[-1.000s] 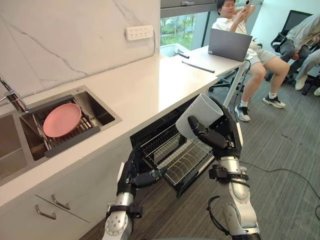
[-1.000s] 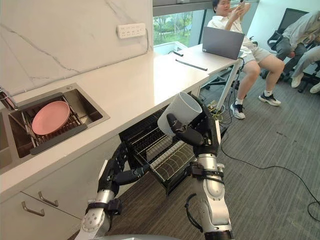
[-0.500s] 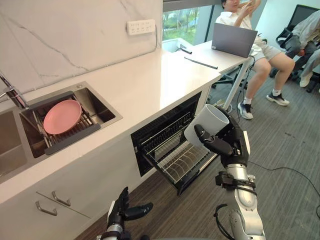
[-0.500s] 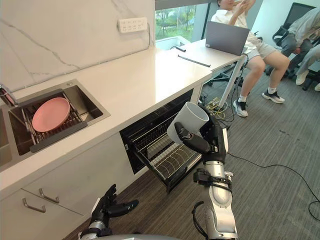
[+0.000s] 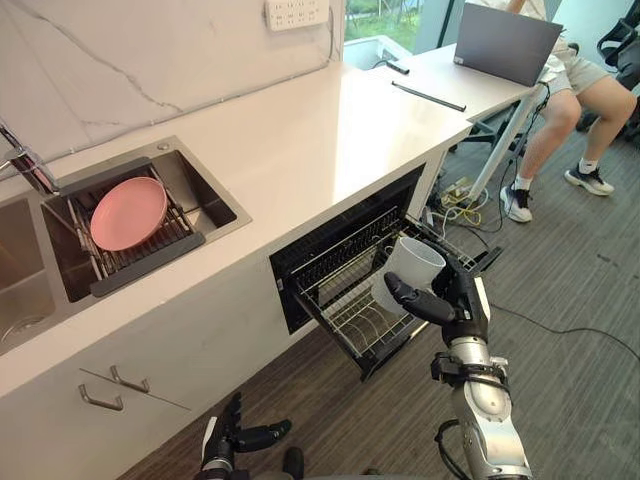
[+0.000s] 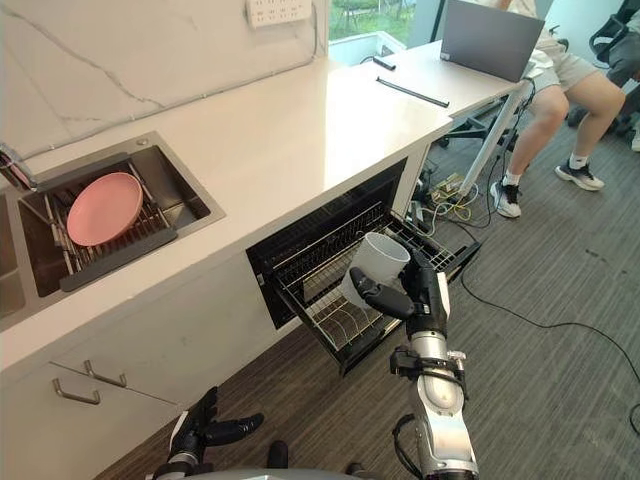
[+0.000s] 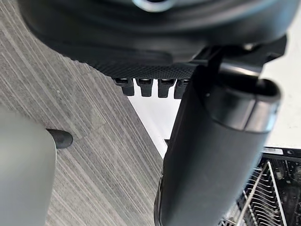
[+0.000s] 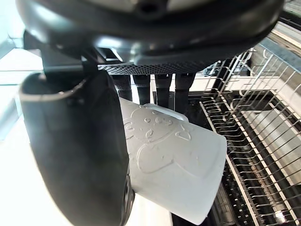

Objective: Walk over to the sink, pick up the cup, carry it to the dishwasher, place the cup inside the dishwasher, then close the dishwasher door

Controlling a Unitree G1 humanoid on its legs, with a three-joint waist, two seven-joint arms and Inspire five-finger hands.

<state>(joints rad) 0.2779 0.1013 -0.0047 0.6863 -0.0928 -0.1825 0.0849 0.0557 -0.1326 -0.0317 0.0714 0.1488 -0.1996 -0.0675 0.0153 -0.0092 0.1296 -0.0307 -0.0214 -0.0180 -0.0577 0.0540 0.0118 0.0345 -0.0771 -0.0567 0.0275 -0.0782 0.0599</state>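
My right hand [image 5: 462,300] is curled round the white cup with a raised pattern [image 5: 410,268]. It holds the cup tilted just above the pulled-out black wire rack [image 5: 352,315] of the open dishwasher [image 5: 335,248]. Pickup and carry look done; setting the cup in and closing the door remain. My left hand [image 5: 222,445] hangs low, fingers relaxed.

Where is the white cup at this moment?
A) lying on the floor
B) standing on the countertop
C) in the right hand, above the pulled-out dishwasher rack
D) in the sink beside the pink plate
C: the right hand has its fingers and thumb curled round the cup, above the dishwasher rack.
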